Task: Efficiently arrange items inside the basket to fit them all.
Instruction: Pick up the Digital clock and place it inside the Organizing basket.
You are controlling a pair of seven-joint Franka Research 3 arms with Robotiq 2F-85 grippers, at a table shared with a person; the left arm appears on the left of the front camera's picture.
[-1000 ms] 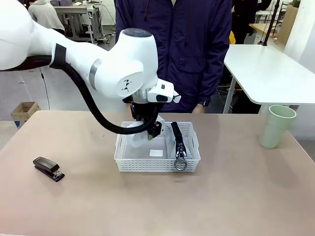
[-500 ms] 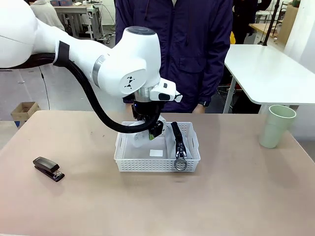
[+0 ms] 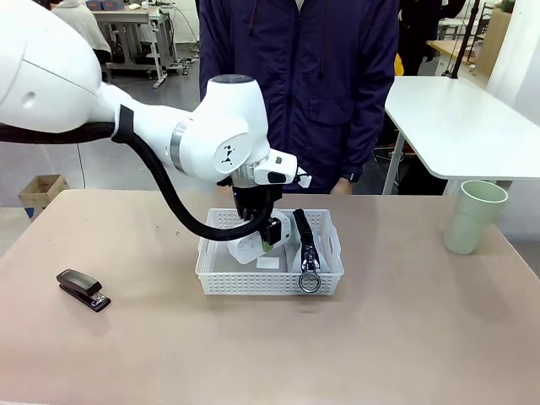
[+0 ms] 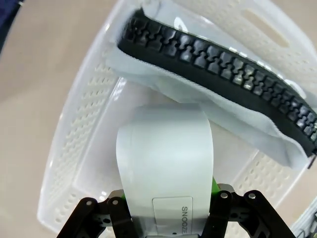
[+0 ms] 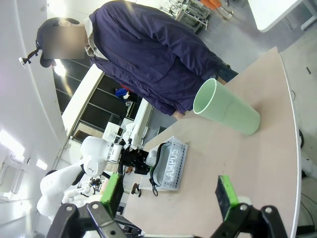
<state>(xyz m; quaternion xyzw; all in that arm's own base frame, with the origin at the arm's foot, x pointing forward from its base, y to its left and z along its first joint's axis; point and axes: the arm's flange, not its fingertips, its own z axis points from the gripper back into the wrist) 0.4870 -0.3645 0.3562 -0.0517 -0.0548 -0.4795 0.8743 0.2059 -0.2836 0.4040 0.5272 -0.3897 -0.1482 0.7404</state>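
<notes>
Left hand (image 3: 260, 236) clamped on the small white box (image 3: 247, 251) inside the basket (image 3: 253, 284).

Front view: the box hangs tilted between the hand's fingers over the basket's left half. Just beside it, the grey pouch (image 3: 304, 240) stands along the right side. The black stapler (image 3: 83, 289) lies on the surface (image 3: 396, 337) well apart at the left, and the pale green cup (image 3: 475, 216) stands far right. Left wrist view: green pads press both sides of the box, and the pouch's zipper edge lies just beyond it. Right wrist view: the right hand (image 5: 169, 196) has its fingers apart, holding nothing, with the cup ahead of it.
</notes>
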